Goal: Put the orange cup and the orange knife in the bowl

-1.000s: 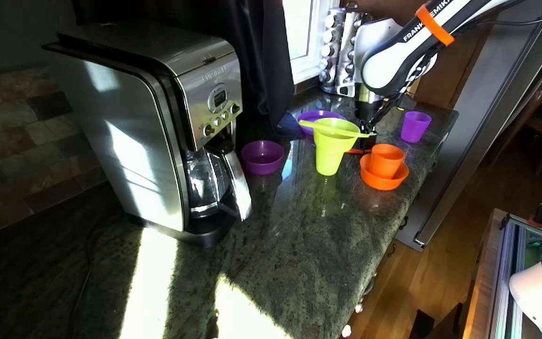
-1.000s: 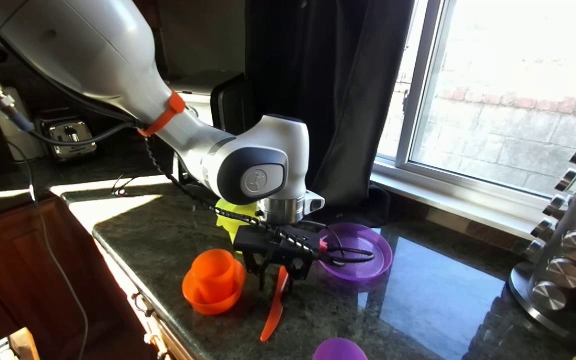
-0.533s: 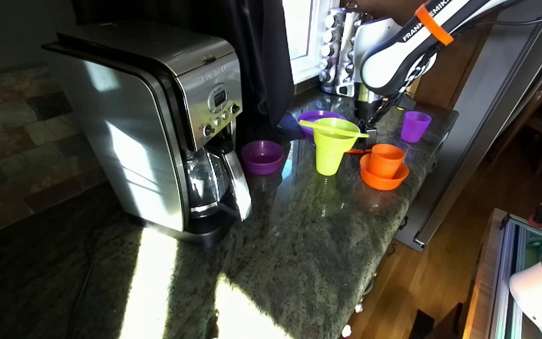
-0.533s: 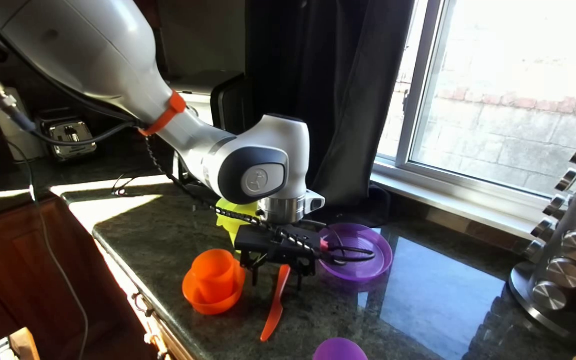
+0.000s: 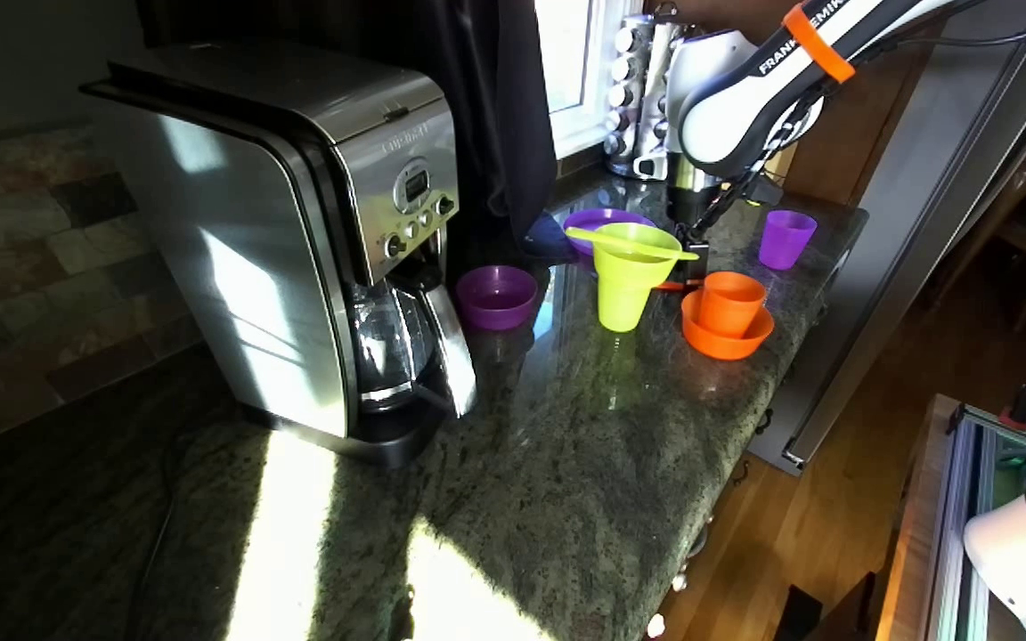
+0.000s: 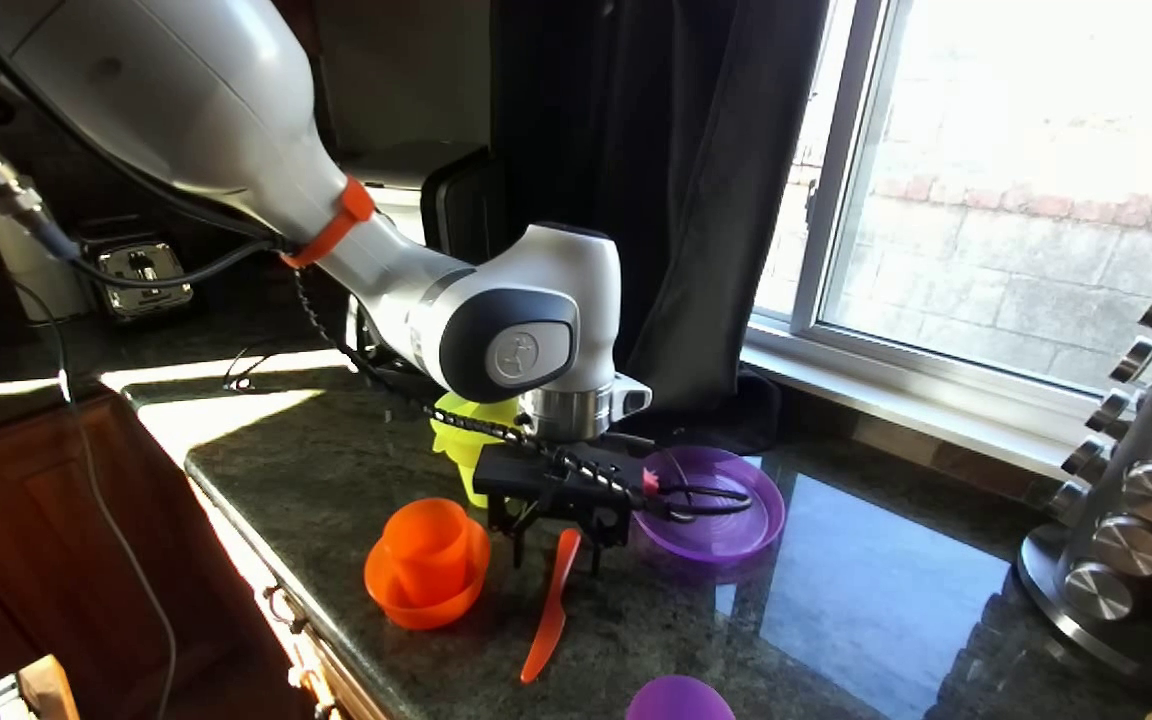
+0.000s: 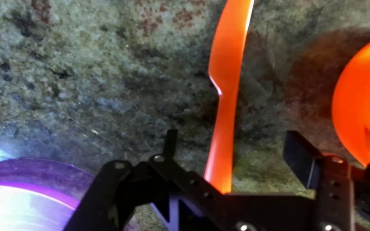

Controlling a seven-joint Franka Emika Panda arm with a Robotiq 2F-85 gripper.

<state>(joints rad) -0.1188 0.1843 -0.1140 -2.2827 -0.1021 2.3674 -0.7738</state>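
Note:
The orange cup (image 5: 732, 303) stands inside the bowl (image 5: 725, 344), a shallow orange dish near the counter's edge, as both exterior views show. Beside it, flat on the counter, lies the orange knife (image 6: 548, 625). My gripper (image 6: 557, 560) hangs over the handle end of that knife. In the wrist view the gripper (image 7: 232, 147) is open, and the handle of the knife (image 7: 225, 112) runs between its fingers without touching either fingertip. The handle's tip is hidden behind the gripper body. The bowl (image 7: 344, 106) lies just beyond the right-hand finger.
A yellow-green funnel-shaped cup (image 5: 624, 289) with a yellow-green utensil across its top stands close to the gripper. On its far side is a purple plate (image 6: 711, 545). A purple bowl (image 5: 496, 303), purple cup (image 5: 786, 239), coffee maker (image 5: 299, 249) and spice rack (image 6: 1136, 490) are also around.
The jaws have spread wider than a second ago, then drawn in slightly. My gripper has shifted a little, rising slightly. The knife, cup and bowl have stayed put.

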